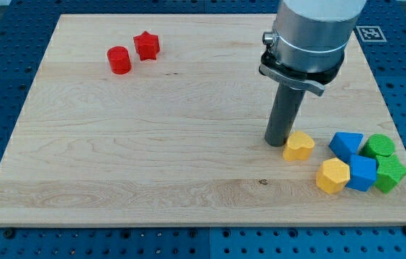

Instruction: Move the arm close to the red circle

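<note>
The red circle (pixel 119 60) is a short red cylinder near the view's top left of the wooden board (pixel 152 144). A red star (pixel 146 45) stands just to its upper right, close beside it. My tip (pixel 276 142) is far off at the view's right, touching or nearly touching the left side of a yellow heart (pixel 299 146). The rod hangs from a grey arm housing (pixel 307 36) at the view's top right.
A cluster sits at the view's lower right: a yellow hexagon (pixel 332 176), a blue block (pixel 345 143), a blue cube (pixel 363 173), a green circle (pixel 379 146) and a green star (pixel 391 173). A blue perforated table (pixel 1 86) surrounds the board.
</note>
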`<state>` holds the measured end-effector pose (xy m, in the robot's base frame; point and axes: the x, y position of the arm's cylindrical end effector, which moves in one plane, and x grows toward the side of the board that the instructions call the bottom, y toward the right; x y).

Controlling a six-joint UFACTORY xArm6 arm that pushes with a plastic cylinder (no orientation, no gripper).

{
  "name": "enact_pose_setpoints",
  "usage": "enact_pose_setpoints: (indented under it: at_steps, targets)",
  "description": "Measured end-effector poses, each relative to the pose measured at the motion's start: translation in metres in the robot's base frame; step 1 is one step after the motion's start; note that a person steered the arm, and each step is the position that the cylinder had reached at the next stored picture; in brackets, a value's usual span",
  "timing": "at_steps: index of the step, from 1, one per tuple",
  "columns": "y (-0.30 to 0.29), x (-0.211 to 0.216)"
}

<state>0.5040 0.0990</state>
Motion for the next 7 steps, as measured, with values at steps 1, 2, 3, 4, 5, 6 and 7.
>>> enact_pose_setpoints:
  at_steps: [1,2,3,4,5,6,7]
  targets:
    - [-0.011,0.001]
    - [-0.009,0.008]
    - [0.001,0.011]
    - [0.019,0.011]
    - [0.025,0.011]
    - [0.026,0.011]
    - [0.026,0.011]
